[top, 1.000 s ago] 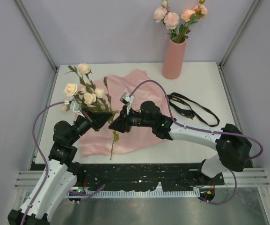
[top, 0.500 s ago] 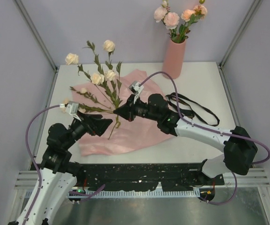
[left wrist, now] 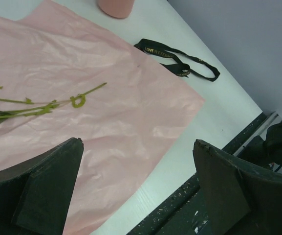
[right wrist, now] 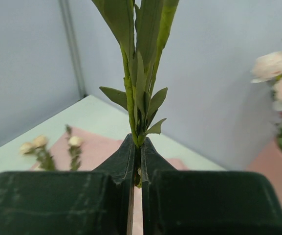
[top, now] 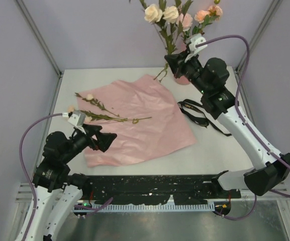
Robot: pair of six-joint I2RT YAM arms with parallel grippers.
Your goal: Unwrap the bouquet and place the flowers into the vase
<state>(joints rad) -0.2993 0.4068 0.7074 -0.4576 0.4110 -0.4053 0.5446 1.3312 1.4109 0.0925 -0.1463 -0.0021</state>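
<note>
Top external, one held bunch (top: 166,22), three stems (top: 107,117)

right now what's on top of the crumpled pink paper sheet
Thin green stems with small buds lie on the sheet; the open left gripper covers part of its left edge.
</note>
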